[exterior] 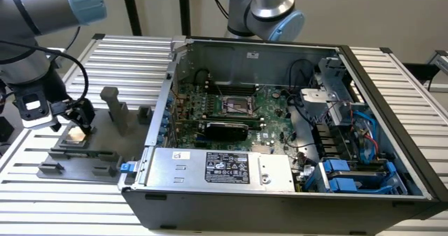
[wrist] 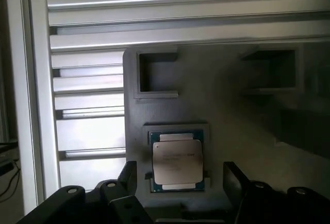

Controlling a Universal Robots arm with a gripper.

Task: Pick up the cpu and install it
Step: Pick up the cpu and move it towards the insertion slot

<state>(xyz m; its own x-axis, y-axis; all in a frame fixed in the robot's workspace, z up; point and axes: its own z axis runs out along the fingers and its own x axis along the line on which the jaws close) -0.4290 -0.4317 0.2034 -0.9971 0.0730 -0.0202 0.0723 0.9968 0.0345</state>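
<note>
The cpu [wrist: 177, 160] lies between the end effector's [wrist: 180, 178] spread fingers [wrist: 128, 175].

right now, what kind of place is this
Probably a robotics lab bench for computer assembly: an open PC case with its motherboard exposed sits on a slatted metal table, and the cpu lies in a grey fixture at the open gripper.

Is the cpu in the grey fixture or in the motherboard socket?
In the fixture: the cpu lies flat in its recess, outside the computer case, under the open pincer.
</note>
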